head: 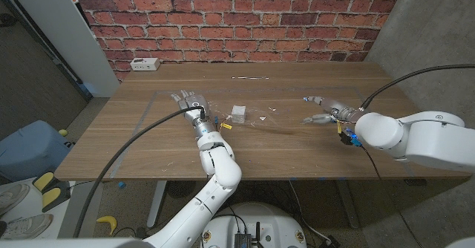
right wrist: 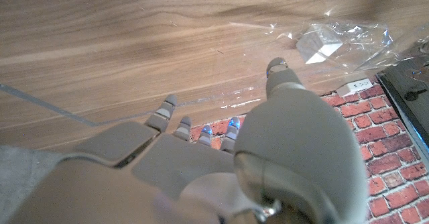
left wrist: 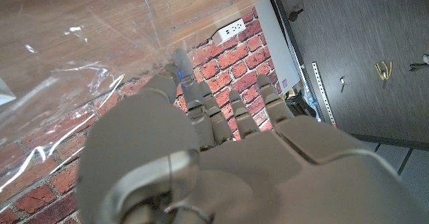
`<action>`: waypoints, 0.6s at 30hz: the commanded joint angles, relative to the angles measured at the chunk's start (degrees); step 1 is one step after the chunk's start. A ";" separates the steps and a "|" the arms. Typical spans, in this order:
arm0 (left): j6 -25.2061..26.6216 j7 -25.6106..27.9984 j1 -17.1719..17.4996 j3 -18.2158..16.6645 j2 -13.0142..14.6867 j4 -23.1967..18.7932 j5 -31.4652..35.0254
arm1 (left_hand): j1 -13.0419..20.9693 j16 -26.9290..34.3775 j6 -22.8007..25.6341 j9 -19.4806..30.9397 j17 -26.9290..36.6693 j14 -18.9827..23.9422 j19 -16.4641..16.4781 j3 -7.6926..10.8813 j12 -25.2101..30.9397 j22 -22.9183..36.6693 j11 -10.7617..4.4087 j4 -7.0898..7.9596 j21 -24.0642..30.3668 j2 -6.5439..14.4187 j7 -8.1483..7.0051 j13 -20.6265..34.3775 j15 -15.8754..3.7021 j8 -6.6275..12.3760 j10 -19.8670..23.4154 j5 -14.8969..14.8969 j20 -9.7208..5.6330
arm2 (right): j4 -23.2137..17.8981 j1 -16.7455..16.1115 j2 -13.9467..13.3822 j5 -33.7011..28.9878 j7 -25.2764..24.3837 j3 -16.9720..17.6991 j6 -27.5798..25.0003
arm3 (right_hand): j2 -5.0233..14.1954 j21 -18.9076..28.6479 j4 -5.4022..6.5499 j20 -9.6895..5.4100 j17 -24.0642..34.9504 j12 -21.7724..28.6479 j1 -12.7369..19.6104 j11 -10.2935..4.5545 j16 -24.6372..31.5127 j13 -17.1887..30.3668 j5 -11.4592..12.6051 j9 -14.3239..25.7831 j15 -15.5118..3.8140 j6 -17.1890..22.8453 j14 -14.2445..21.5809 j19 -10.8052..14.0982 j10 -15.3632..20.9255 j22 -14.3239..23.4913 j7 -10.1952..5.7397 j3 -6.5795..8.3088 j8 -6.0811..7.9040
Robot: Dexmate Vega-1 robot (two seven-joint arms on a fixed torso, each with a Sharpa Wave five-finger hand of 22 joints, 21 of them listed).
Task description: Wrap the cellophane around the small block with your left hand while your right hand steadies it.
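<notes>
1. left hand hovers over the wooden table left of centre, fingers reaching toward the brick wall; the head view doesn't settle whether it grips anything.
2. in the left wrist view the left hand's fingers are spread, tips up against the edge of the cellophane; whether they actually pinch the film, i cannot tell.
3. right hand hovers to the right, fingers apart and pointing toward the middle, holding nothing.
4. small block, white, rests on the clear cellophane at mid-table, between both hands and apart from each.
5. right wrist view: block lies in crinkled film, well beyond the right hand's fingertips.
6. white power strip at the far left edge.
</notes>
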 commanded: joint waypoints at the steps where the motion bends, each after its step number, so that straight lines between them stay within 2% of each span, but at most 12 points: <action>1: 4.07 2.29 -5.52 4.47 4.02 0.69 -11.36 | 0.39 -0.23 0.76 -0.05 -0.02 0.37 0.59 0.75 -0.02 0.05 -0.07 -0.30 0.35 -0.42 0.14 0.22 -1.81 1.81 0.63 0.67 -0.14 | 1.96 -6.86 4.49 -16.10 -3.82 0.47 8.12 | 0.20 0.97 -0.29 -0.39 0.73 1.20 -0.48 -0.58 1.92 0.30 0.56 0.06 -1.34 4.43 4.32 3.87 4.56 0.21 0.64 -0.69 1.12; 4: 5.58 2.06 -7.34 5.85 4.84 1.17 -13.48 | 0.31 -0.28 0.87 -0.09 -0.02 0.38 0.54 0.90 -0.05 0.05 0.17 -0.40 0.34 -0.47 0.16 0.25 -1.74 1.87 0.72 0.74 -0.13 | 3.06 -8.41 5.63 -19.00 -4.19 0.92 10.62 | 0.32 1.23 -0.42 -0.55 0.89 1.14 -0.44 -0.55 2.22 0.32 0.62 0.04 -1.17 5.00 4.98 4.88 4.98 0.24 1.00 -0.82 1.18; 6: 5.92 1.70 -8.52 6.88 5.77 1.19 -15.11 | 0.17 -0.32 0.98 -0.12 -0.01 0.42 0.54 1.10 -0.13 0.05 -0.13 -0.54 0.36 -0.52 0.15 0.30 -1.73 1.96 0.80 0.84 -0.12 | 3.99 -9.87 6.76 -22.03 -5.76 0.92 13.03 | 0.70 1.60 -0.44 -0.73 1.17 1.32 -0.57 -0.54 3.04 0.35 0.66 0.01 -1.54 5.33 6.75 6.27 6.17 0.28 1.55 -0.96 1.08; 8: 6.53 1.61 -9.90 7.99 6.37 1.70 -16.58 | 0.06 -0.36 1.12 -0.14 -0.01 0.41 0.52 1.22 -0.19 0.05 0.01 -0.61 0.37 -0.57 0.38 0.33 -1.72 2.04 0.82 0.91 -0.10 | 4.82 -11.54 7.95 -25.19 -7.78 1.10 15.54 | 1.21 2.44 -0.63 -1.49 1.94 1.86 -0.75 -0.61 4.84 0.42 0.69 -0.05 -3.09 7.21 10.31 9.14 9.00 0.42 2.26 -1.26 1.46; 9: 7.31 1.20 -10.80 8.66 6.42 2.26 -17.10 | 0.02 -0.37 1.17 -0.15 -0.01 0.43 0.52 1.26 -0.22 0.05 0.07 -0.65 0.37 -0.59 0.42 0.34 -1.64 2.07 0.82 0.94 -0.10 | 5.30 -12.41 8.35 -26.67 -8.57 1.31 17.13 | 1.32 2.70 -0.71 -1.60 2.16 1.93 -0.74 -0.67 5.30 0.45 0.70 -0.06 -3.56 7.53 11.12 9.94 9.52 0.47 2.51 -1.31 1.51; 11: 7.30 1.15 -11.98 9.72 7.30 2.22 -18.86 | -0.06 -0.42 1.22 -0.09 -0.01 0.38 0.52 1.38 -0.25 0.05 0.20 -0.73 0.38 -0.63 0.51 0.37 -1.65 2.15 0.90 1.00 -0.12 | 6.09 -13.94 9.27 -28.68 -9.55 2.08 19.62 | 1.53 3.34 -1.02 -1.96 3.07 2.81 -0.74 -0.71 6.88 0.62 0.77 -0.06 -4.72 9.48 13.56 11.91 12.90 0.61 2.78 -1.57 2.14; 14: 7.67 1.74 -13.95 11.10 7.85 3.05 -21.75 | -0.27 -0.50 2.34 -0.51 -0.02 0.45 0.52 1.88 -0.31 0.04 -0.31 -1.08 0.41 -0.77 0.71 0.45 -1.70 2.43 1.34 1.36 -0.14 | 7.00 -15.93 10.51 -30.43 -9.87 3.67 22.66 | 1.56 3.81 -1.35 -1.89 3.88 3.33 -0.68 -0.85 8.12 0.86 0.84 -0.08 -5.10 11.12 15.22 13.31 15.01 0.70 2.83 -1.81 2.71; 15: 7.67 2.05 -14.53 11.31 7.94 3.21 -23.03 | -0.32 -0.51 2.32 -0.43 -0.03 0.48 0.55 1.96 -0.35 0.04 0.14 -1.18 0.43 -0.88 0.72 0.47 -1.69 2.50 1.38 1.43 -0.14 | 7.35 -16.63 10.92 -30.76 -9.85 4.30 23.81 | 1.61 3.95 -1.54 -1.86 4.24 3.73 -0.58 -0.73 8.71 0.98 0.89 -0.09 -5.32 12.17 16.04 13.75 16.34 0.74 3.06 -1.88 3.08; 18: 7.76 2.47 -16.46 12.25 8.55 3.50 -26.68 | -0.33 -0.51 3.09 -0.60 -0.07 0.66 0.59 2.19 -0.39 0.02 0.34 -1.51 0.46 -1.17 1.20 0.50 -1.70 2.73 1.55 1.64 -0.09 | 8.44 -18.73 12.28 -31.59 -9.80 6.30 27.25 | 2.15 4.65 -2.09 -2.44 5.50 4.52 -0.13 -0.84 11.17 1.37 0.93 -0.16 -7.18 14.71 19.82 15.67 19.33 0.86 3.48 -1.92 3.87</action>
